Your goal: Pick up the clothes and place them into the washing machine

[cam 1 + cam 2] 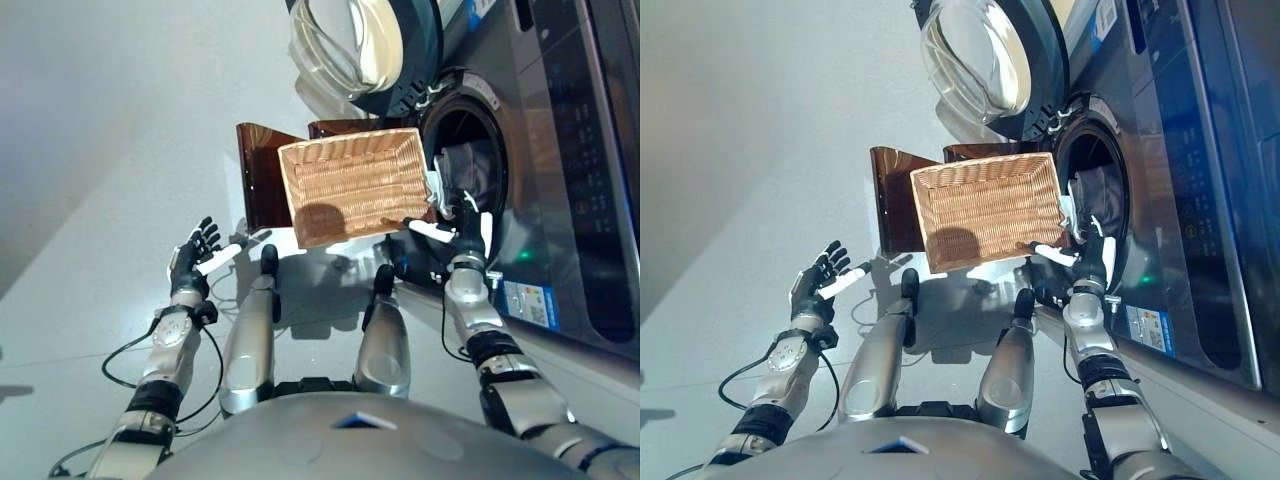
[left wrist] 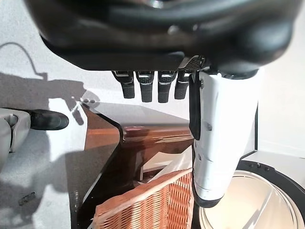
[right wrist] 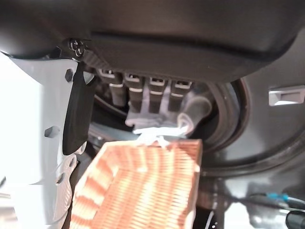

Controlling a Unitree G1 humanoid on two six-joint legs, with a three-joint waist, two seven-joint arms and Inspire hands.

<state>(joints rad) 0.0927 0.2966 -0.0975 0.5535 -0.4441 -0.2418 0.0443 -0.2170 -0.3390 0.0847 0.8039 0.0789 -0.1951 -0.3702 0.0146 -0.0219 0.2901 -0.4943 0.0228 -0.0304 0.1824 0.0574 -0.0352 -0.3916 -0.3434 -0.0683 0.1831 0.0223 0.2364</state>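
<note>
Left hand idle at left, wicker basket centre, right hand at washer mouth

Left hand (image 1: 193,254): raised over bare floor (image 1: 90,150), fingers straight, released, holding nothing, well apart from the basket. Brown stand (image 1: 258,180): bears the wicker basket (image 1: 350,185), interior bare. Right hand (image 1: 465,232): fingers extended, unclenched, at the basket's right edge beside the drum opening (image 1: 470,160). Clothes (image 1: 478,170): grey, inside the drum, spilling at its rim. Door (image 1: 360,45): swung open above

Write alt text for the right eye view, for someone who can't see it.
The robot's right hand reaches toward the open drum of a washing machine, where grey clothes lie. An empty wicker basket sits on a brown stand; the left hand hovers open over the floor.
</note>
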